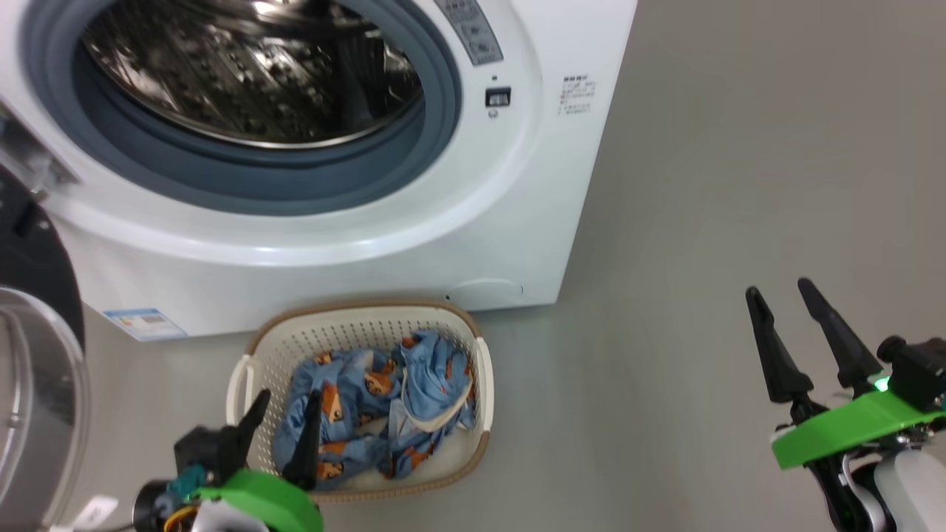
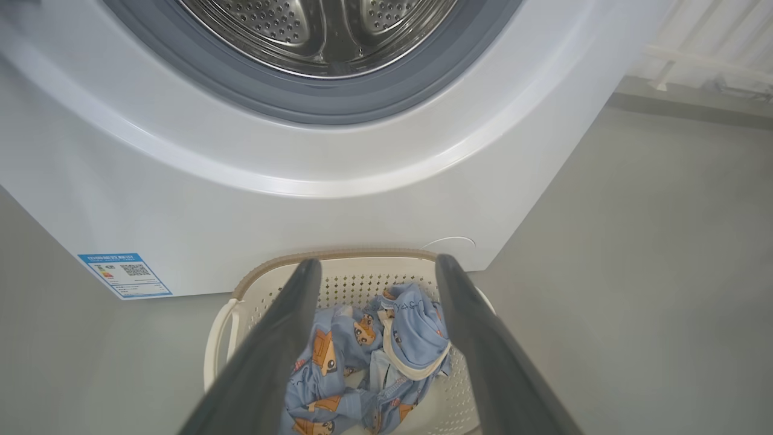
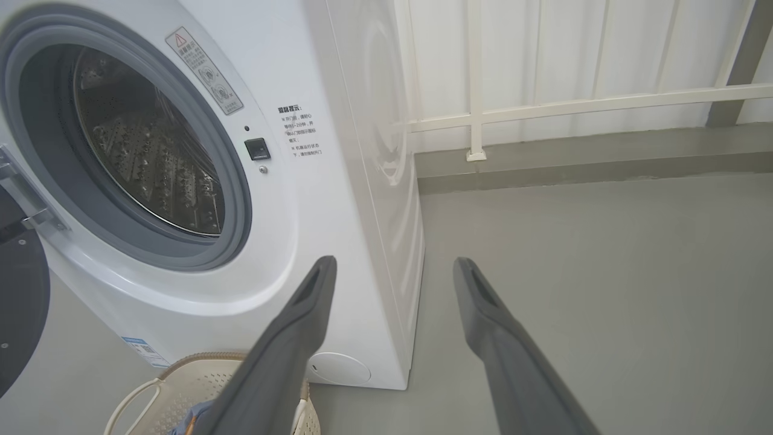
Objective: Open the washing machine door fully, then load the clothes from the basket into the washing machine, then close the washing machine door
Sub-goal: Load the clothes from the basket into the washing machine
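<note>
Head view, nearest first: finds left gripper [image 1: 288, 399] low at the left, fingers spread wide and holding nothing, poised over the near left corner of the basket [image 1: 355, 336]. Finds right gripper [image 1: 777, 290] at the lower right, likewise spread and empty, above bare floor [image 1: 687, 222], well apart from the basket. Shows the clothes [image 1: 384, 399] bunched inside the basket, set on the floor just before the washer [image 1: 332, 273]. Shows the door [image 1: 33, 355] swung open at the left edge. Farther back, shows the gasket [image 1: 295, 177] ringing the open mouth, with the drum [image 1: 251, 74] behind it.
</note>
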